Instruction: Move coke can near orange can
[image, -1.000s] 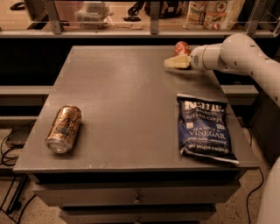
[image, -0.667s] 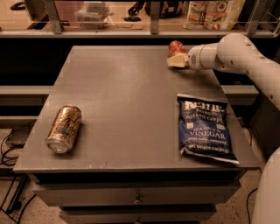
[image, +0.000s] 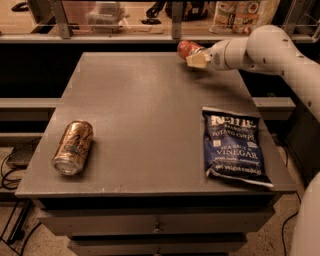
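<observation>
The coke can (image: 185, 49), small and red, is at the far edge of the grey table (image: 145, 100), held in my gripper (image: 192, 56). The gripper's cream fingers (image: 198, 60) are closed around the can, which looks lifted slightly off the tabletop. The white arm reaches in from the right. The orange can (image: 73, 146), larger and copper-coloured with dark markings, lies on its side near the table's front left corner, far from the gripper.
A blue bag of salt and vinegar chips (image: 235, 145) lies flat on the table's front right. A shelf with containers and a rail (image: 120, 20) runs behind the table. Drawers (image: 155, 225) sit below the tabletop, and cables lie on the floor at left.
My gripper has moved left along the table's far edge, carrying the coke can with it. The orange can and chip bag have not moved.
</observation>
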